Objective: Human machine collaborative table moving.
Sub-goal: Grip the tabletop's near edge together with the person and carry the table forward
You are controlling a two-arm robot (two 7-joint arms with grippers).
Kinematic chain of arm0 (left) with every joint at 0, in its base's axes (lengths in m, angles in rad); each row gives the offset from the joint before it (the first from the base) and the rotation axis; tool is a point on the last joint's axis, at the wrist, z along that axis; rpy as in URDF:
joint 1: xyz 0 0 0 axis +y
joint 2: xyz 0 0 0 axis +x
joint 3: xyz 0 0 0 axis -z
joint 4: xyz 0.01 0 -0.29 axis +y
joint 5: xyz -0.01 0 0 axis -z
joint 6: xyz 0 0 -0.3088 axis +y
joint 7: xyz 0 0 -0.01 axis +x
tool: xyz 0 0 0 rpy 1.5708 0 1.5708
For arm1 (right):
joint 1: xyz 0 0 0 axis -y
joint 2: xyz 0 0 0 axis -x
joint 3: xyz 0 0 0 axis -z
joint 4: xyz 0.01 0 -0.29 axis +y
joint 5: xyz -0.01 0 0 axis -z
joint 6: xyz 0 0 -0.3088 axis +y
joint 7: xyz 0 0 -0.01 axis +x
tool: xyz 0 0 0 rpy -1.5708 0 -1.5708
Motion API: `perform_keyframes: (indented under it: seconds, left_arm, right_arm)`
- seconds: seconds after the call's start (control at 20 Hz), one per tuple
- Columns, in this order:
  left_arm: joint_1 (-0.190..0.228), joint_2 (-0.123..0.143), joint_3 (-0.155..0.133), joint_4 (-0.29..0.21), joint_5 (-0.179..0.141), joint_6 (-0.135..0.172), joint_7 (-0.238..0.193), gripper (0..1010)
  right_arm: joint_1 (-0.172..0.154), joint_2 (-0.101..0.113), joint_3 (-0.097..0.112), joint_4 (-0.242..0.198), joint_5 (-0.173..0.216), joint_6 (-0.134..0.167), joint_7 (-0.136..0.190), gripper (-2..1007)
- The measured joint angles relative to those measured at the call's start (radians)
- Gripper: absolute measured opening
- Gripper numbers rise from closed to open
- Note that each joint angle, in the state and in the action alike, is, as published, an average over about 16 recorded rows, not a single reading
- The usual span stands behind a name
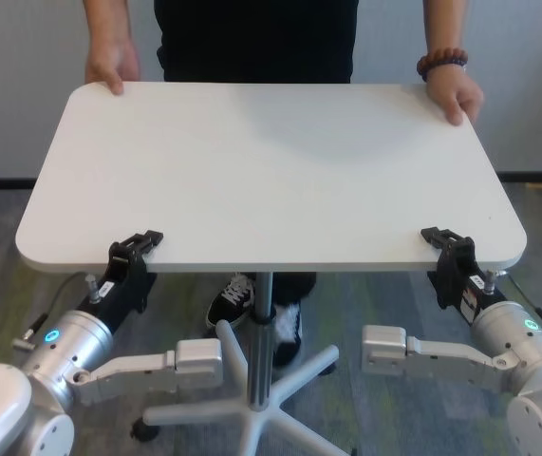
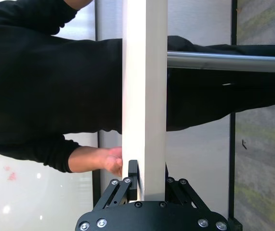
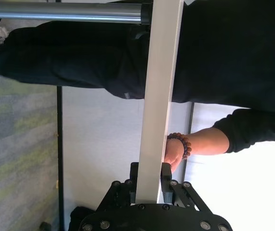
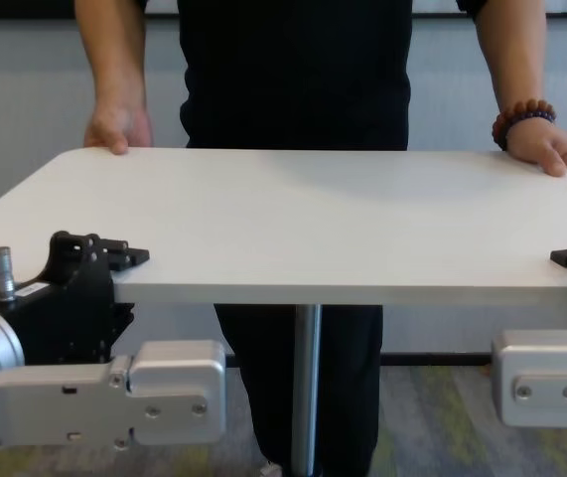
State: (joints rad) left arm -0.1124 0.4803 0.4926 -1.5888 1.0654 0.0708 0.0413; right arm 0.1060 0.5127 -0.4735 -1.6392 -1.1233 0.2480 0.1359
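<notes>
Item: white tabletop (image 1: 271, 171) on a silver centre pole (image 1: 263, 323). Rigid, smooth, likely top-heavy. Thin edge suits pinching: my left hand (image 1: 136, 243) and right hand (image 1: 444, 239) clench its near corners; person's hands (image 1: 112, 65) hold the far edge.

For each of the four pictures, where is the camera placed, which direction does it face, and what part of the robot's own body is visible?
Head: high, facing forward and down on the wide white rectangular table; both arms show, left gripper and right gripper clamping its near edge.
Chest: lower, level with that edge; both forearms show.
Left wrist: on the left arm, looking along the table edge; own gripper shows.
Right wrist: likewise, own gripper.
Shared: all show the person in the black T-shirt holding the far edge.
</notes>
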Motion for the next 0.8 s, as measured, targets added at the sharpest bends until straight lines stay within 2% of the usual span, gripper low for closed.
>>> perform_keyframes:
  seconds: [0.8]
  left_arm:
    - [-0.095,-0.037,0.041,0.104,0.002,-0.005,0.023,252]
  right_arm:
    - [0.094,-0.039,-0.022,0.113,-0.009,-0.036,-0.005,238]
